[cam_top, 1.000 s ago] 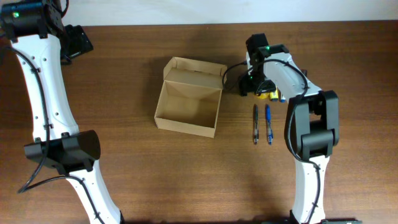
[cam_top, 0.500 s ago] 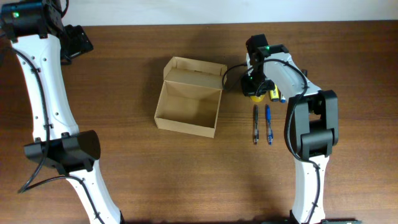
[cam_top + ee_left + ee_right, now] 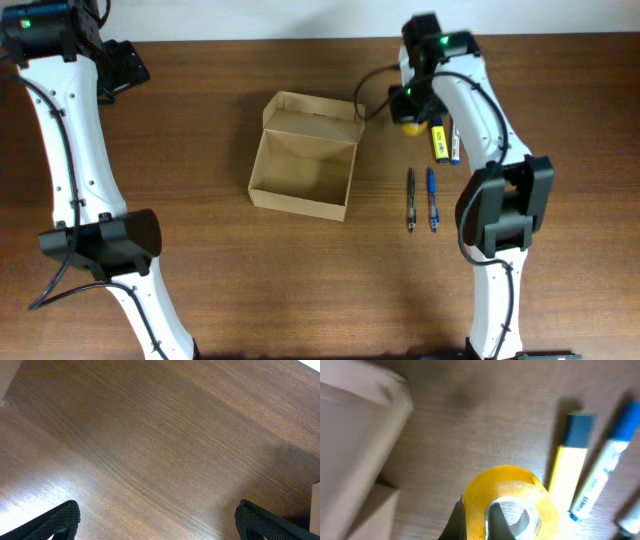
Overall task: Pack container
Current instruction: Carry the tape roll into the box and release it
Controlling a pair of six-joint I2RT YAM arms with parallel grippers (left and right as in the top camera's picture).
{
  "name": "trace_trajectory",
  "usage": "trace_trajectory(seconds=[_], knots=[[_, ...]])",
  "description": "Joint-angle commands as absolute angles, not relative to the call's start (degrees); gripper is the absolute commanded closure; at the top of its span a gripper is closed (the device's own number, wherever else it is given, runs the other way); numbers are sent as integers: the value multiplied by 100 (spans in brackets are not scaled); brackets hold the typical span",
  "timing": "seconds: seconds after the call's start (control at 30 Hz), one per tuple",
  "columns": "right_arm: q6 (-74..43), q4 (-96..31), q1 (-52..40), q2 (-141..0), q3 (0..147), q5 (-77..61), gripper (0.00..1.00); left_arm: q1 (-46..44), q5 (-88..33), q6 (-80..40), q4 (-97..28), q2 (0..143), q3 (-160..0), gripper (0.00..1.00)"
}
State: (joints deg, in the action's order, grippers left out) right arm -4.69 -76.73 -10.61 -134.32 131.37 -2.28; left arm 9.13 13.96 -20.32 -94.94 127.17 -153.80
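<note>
Centrally on the table (image 3: 220, 270), the container (image 3: 298, 203), flap lid thrown back, standing open. Just right of it, a yellow tape roll (image 3: 512, 480), wall pinched by the right gripper (image 3: 476, 520). Far left, the left gripper (image 3: 160, 522), fingers spread wide, grasping nothing.

The dark brown wooden worktop (image 3: 250, 290) carries a fine, streaky grain, with a pale sheen in the left wrist view. The small rectangular cardboard box (image 3: 299, 204) is plain tan-brown inside and out, with no print. The yellow tape roll (image 3: 515, 491) has a glossy, see-through inner ring. The chunky highlighter (image 3: 568, 472) is yellow with a blue cap; the slim marker (image 3: 598, 482) is white with blue ends. One thin pen (image 3: 411, 199) is dark grey, its thin neighbour pen (image 3: 432, 199) blue. The two robot arms (image 3: 68, 130) are white with black joints, each with a small green light (image 3: 27, 22). The left hand (image 3: 157, 512) has black fingers (image 3: 59, 521).
</note>
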Motion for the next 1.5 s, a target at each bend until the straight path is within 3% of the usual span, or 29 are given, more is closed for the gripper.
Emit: trace_trajectory(seconds=[0.0,0.3,0.7,1.1,1.47], knots=[[-489,-8055,-1317,-13233,14068,-303,96,928,1420,-1964,-9500,12608,-15356,0],[174,-9183,-2408,-13233,15530,-276,96,928,1420,-1964,-9500,12608,-15356,0],[915,-8897,-4088,-13260,15061,-244,96,928,1420,-1962,-9500,12608,-15356,0],[967,-7011,-3964,-13264,12427,-132,96,928,1420,-1964,-9500,12608,-15356,0],[967,-6208,-3887,-13264,11277,-130,96,928,1420,-1964,-9500,12608,-15356,0]])
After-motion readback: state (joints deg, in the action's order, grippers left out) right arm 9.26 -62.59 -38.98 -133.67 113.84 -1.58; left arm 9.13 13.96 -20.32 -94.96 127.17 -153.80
